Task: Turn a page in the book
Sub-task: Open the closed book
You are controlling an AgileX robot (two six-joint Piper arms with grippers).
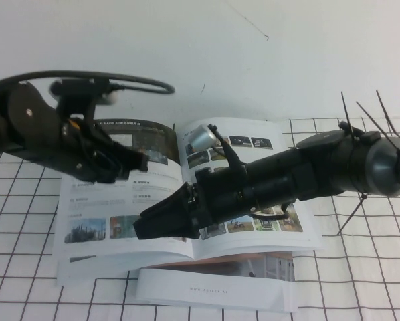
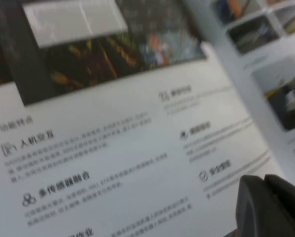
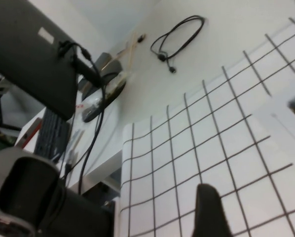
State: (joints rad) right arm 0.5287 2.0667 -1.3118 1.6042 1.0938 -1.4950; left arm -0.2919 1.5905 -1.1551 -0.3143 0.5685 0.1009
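High view is showing the book (image 1: 186, 194) lying open on the gridded desk (image 1: 360, 281), resting on a booklet with a brown photo and a white strip (image 1: 213, 291). The left hand (image 1: 136, 162) is hovering over the left page (image 1: 113, 200) near its dark banner photo; it is closed. The right hand (image 1: 150, 224) is held well above the book, near its spine, jaws standing wide, holding nothing.

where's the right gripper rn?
High view: the right gripper is over the open book, near its spine at the lower middle; the left gripper is above the left page's dark banner photo.
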